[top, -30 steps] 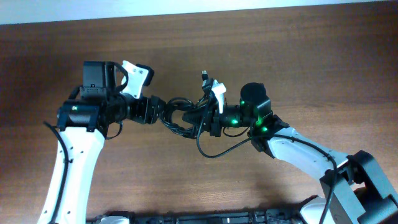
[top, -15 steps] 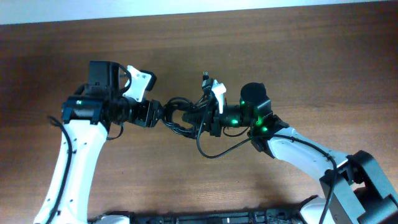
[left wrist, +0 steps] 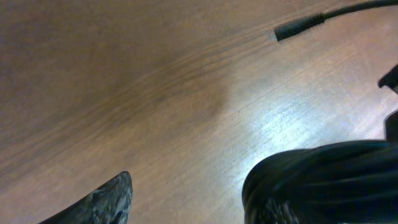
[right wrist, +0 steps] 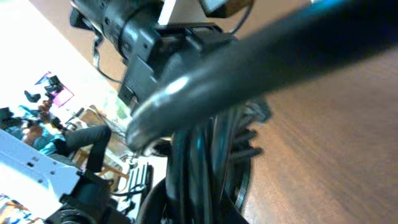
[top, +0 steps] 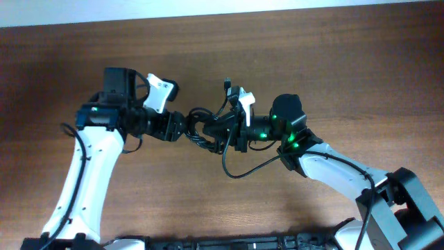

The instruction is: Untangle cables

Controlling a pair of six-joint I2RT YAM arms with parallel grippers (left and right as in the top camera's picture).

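Plain brown worktop (top: 361, 76), nothing else going on. Got the right end effector (top: 223, 130) pressed together, pinching the cables (top: 200, 133) mid-worktop; left end effector (top: 182, 129) spread, nosing at the same knot. Could easily cinch it tighter by pulling before finding a free loop. Counting two end effectors, one tangle, one loose plug (left wrist: 298, 28); can't tell how many cords.

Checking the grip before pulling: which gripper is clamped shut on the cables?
The right gripper, shut on the cables bunched in it. The left gripper reaches their other side, but its fingers stand apart, bare table between them.
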